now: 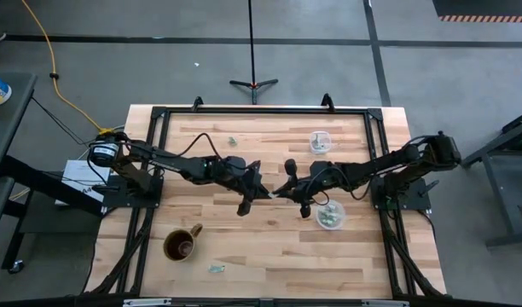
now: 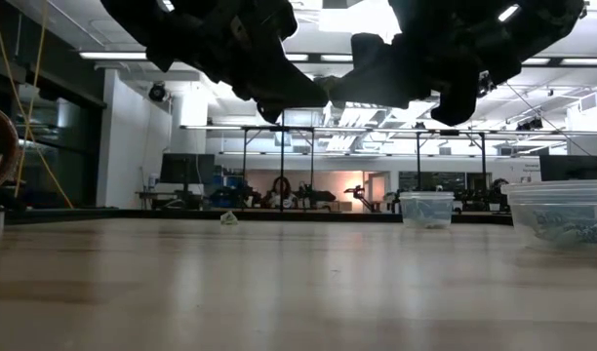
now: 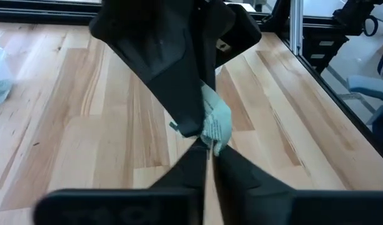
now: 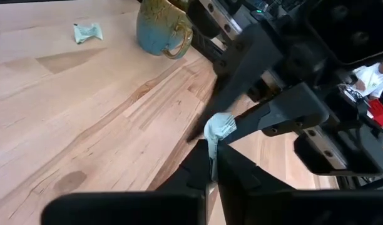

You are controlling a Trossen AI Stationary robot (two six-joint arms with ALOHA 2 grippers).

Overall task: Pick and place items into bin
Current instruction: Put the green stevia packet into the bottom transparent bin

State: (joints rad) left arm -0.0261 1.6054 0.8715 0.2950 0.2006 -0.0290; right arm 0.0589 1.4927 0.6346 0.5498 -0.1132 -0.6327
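Observation:
Above the middle of the table my left gripper (image 1: 263,193) and my right gripper (image 1: 283,189) meet tip to tip, the left opening and the right shut on one item (image 3: 216,122), a small crumpled pale green bit held in the air. In the right wrist view the same item (image 4: 218,127) sits between my right fingertips and the left fingers. Other items lie loose on the wood: one (image 1: 233,141) at the far side and one (image 1: 216,268) near the front edge. A clear bin (image 1: 331,215) with pale green bits stands near the right arm. My left gripper is opening to let go of the item's one end (image 3: 214,145), coming at it nearly level from the table's left. The item is lifted clear of the table. My right gripper pinches the item's other end (image 4: 211,150) between its two fingertips, coming nearly level from the table's right. A crumpled part (image 4: 221,124) stands out beyond its tips.
A brown mug (image 1: 182,244) stands at the front left, near the loose item. A second clear bin (image 1: 320,141) stands at the far right. Black frame rails (image 1: 261,111) run along the table's far edge and sides. Bare wood lies under both grippers.

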